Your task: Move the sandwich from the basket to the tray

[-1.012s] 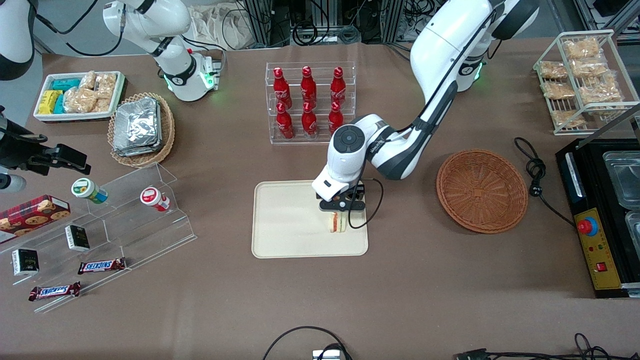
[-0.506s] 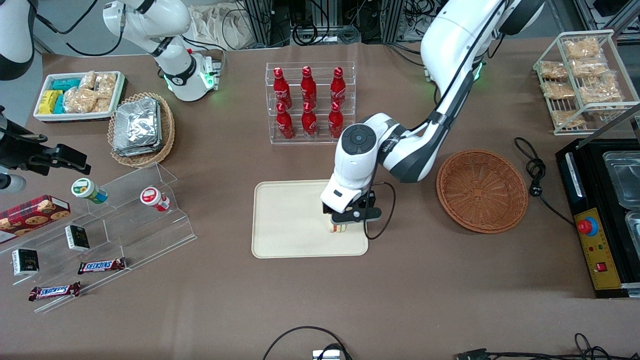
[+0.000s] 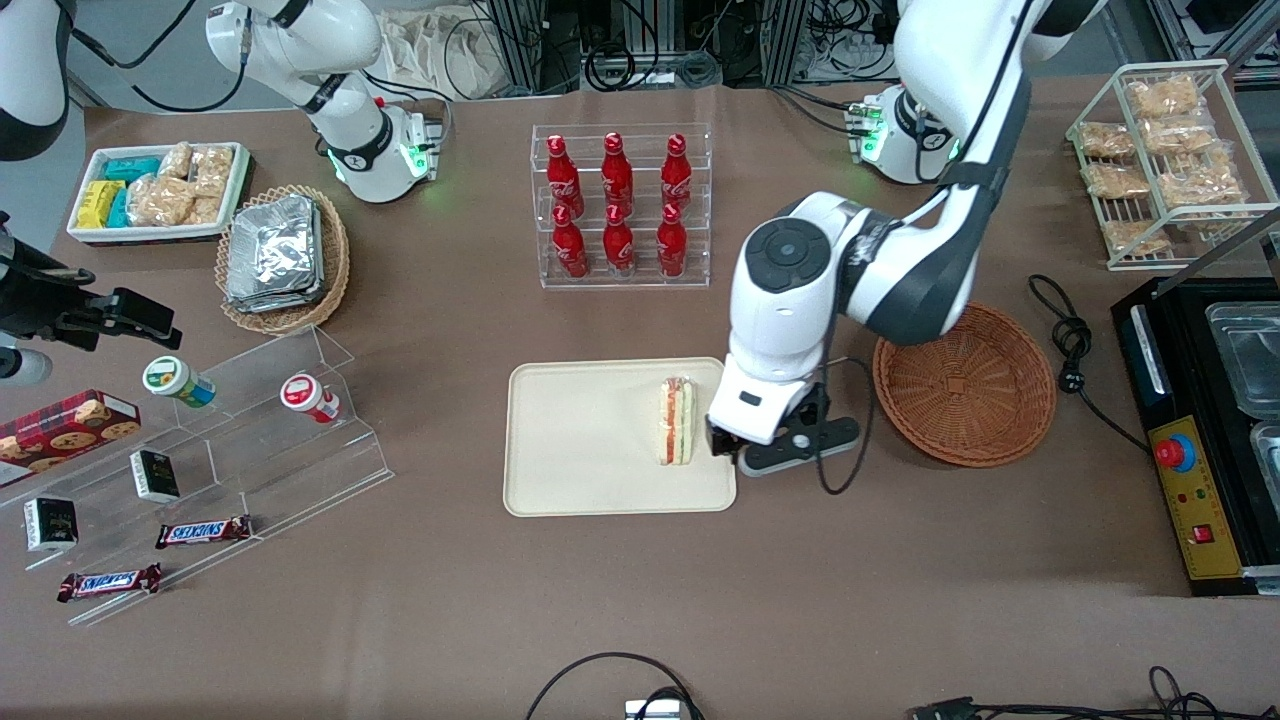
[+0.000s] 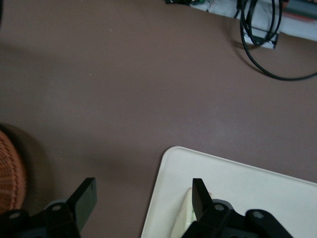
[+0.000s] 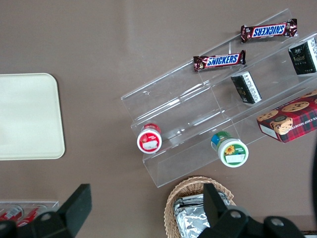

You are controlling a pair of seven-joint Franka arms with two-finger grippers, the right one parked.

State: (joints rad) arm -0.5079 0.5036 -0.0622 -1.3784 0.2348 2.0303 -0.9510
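Observation:
The sandwich (image 3: pixel 676 421) stands on its edge on the cream tray (image 3: pixel 580 440), near the tray's end toward the basket, with its red, orange and green layers facing up. My left gripper (image 3: pixel 775 455) hangs above the tray's edge between the sandwich and the reddish-brown wicker basket (image 3: pixel 965 385), apart from the sandwich. In the left wrist view the gripper (image 4: pixel 141 191) is open and empty, over the tray's rim (image 4: pixel 237 183) and brown table. A sliver of the sandwich (image 4: pixel 182 218) shows beside one finger (image 4: pixel 199 198). The basket holds nothing.
A clear rack of red bottles (image 3: pixel 620 205) stands farther from the camera than the tray. An acrylic step stand with snacks (image 3: pixel 200 440), a tan foil-pack basket (image 3: pixel 285 255) and a snack tray (image 3: pixel 160 190) lie toward the parked arm's end. A black machine (image 3: pixel 1200 430) and wire rack (image 3: pixel 1170 160) flank the basket.
The gripper let go of the sandwich, rose and moved sideways toward the basket. The sandwich stays on the tray and is now in full view.

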